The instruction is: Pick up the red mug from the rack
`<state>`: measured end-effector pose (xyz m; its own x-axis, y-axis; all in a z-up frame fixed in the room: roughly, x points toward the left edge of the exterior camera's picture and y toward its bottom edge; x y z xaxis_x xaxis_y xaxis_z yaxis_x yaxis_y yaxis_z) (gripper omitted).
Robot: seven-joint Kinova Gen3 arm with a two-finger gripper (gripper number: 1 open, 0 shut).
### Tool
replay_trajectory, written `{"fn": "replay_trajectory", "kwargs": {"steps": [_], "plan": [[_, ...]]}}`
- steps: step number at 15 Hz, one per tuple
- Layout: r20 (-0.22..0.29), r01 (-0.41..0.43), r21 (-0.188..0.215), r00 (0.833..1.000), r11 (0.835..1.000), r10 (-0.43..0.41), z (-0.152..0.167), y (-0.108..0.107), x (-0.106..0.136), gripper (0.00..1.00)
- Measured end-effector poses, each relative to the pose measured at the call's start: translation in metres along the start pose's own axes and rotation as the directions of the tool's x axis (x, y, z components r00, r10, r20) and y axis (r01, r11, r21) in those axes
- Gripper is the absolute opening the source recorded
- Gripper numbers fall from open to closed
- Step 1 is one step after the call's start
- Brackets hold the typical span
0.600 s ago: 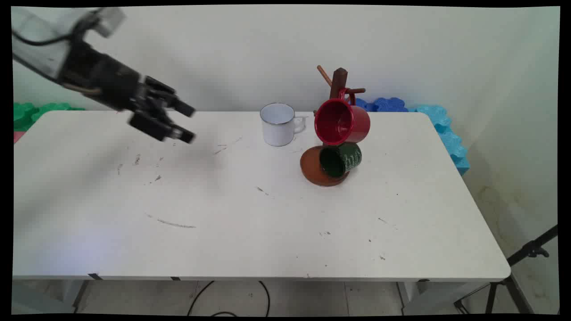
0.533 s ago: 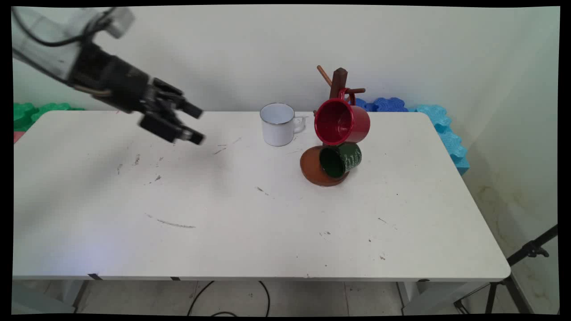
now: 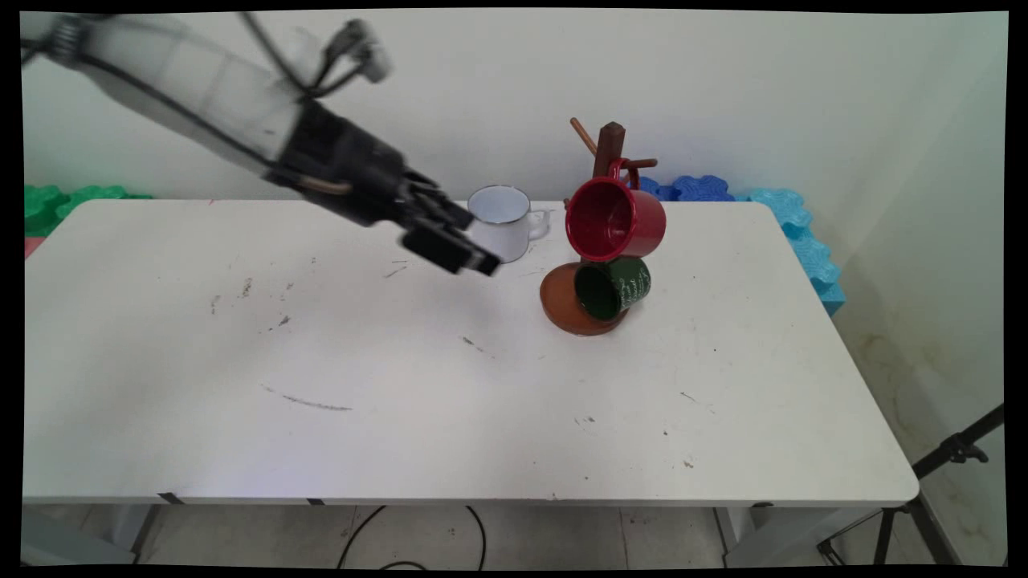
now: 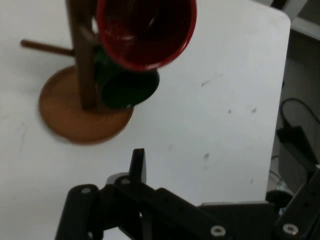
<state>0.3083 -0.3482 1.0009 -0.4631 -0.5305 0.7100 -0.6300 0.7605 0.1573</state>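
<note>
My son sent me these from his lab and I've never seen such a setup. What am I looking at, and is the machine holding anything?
It is a white robot arm with a black two-finger end effector. One picture is taken from a fixed camera above the white table; the other comes from a camera on the hand itself, looking along its fingers. On the table stand a white mug and a wooden mug stand, with a red mug and a green mug hanging on it. The end effector hovers beside the white mug and holds nothing; its fingers are open.
</note>
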Motion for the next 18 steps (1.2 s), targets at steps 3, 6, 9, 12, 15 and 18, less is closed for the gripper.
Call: {"fn": "replay_trajectory", "kwargs": {"steps": [3, 6, 9, 12, 15, 18], "plan": [[-0.014, 0.012, 0.007, 1.000, 1.000, -0.012, 0.030, 0.020, 0.021, 1.00], [-0.029, 0.002, 0.010, 1.000, 1.000, -0.002, 0.053, 0.034, 0.037, 1.00], [-0.041, -0.004, 0.019, 0.999, 1.000, 0.005, 0.080, 0.044, 0.053, 1.00], [-0.046, -0.006, 0.029, 0.999, 1.000, 0.007, 0.099, 0.049, 0.063, 1.00], [-0.049, -0.010, 0.048, 0.999, 0.999, 0.012, 0.117, 0.051, 0.070, 1.00], [-0.048, -0.013, 0.075, 0.999, 0.997, 0.017, 0.134, 0.051, 0.074, 1.00]]}}
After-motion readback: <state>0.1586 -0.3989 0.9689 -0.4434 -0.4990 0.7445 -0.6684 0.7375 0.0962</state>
